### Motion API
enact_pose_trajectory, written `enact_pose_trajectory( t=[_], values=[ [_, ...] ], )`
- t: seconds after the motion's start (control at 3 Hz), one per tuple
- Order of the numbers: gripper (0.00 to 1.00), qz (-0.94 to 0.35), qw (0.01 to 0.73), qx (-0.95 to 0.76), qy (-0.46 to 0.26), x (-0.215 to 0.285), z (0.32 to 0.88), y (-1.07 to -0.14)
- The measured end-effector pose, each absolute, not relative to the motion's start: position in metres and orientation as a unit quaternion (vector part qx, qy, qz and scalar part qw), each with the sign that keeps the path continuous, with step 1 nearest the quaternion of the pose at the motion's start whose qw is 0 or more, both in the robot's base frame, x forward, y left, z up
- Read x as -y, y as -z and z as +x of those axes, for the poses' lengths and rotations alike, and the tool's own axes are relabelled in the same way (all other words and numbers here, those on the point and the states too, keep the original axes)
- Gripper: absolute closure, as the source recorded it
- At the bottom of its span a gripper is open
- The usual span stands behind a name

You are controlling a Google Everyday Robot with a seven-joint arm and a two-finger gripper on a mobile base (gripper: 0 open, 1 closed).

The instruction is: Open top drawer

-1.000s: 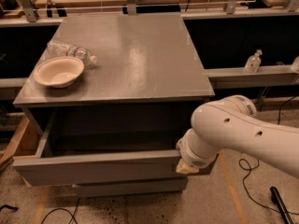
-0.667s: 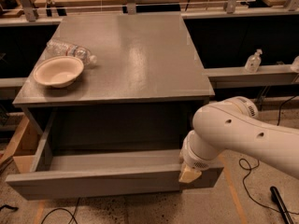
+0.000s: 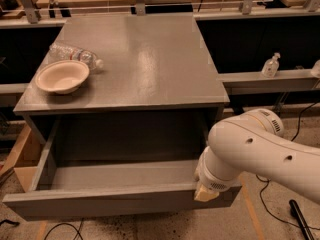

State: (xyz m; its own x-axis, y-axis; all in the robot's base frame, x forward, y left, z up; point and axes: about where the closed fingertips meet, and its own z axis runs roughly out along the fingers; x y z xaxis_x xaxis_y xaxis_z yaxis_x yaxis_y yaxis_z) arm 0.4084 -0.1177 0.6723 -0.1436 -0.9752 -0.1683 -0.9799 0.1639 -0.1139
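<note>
The top drawer (image 3: 100,201) is a wide matte grey box pulled well out of the grey cabinet (image 3: 135,59), and its bare grey interior shows. My white arm (image 3: 255,149) reaches in from the right. My gripper (image 3: 206,193) sits at the right end of the drawer's front panel, mostly hidden behind the wrist.
A cream bowl (image 3: 62,76) and a lying clear plastic bottle (image 3: 75,54) rest on the cabinet's top at the left. A small pump bottle (image 3: 270,65) stands on a side ledge at the right. Cables (image 3: 270,209) lie on the floor. A wooden frame (image 3: 20,159) is at the left.
The drawer has slid further out toward the camera, and my arm has moved back with its front panel.
</note>
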Motion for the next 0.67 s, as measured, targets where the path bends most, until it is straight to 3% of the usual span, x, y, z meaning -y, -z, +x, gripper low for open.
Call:
enact_pose_trajectory(
  t=[0.67],
  values=[
    [0.49, -0.647, 0.102, -0.755, -0.010, 0.1176, 0.4078, -0.6736]
  ],
)
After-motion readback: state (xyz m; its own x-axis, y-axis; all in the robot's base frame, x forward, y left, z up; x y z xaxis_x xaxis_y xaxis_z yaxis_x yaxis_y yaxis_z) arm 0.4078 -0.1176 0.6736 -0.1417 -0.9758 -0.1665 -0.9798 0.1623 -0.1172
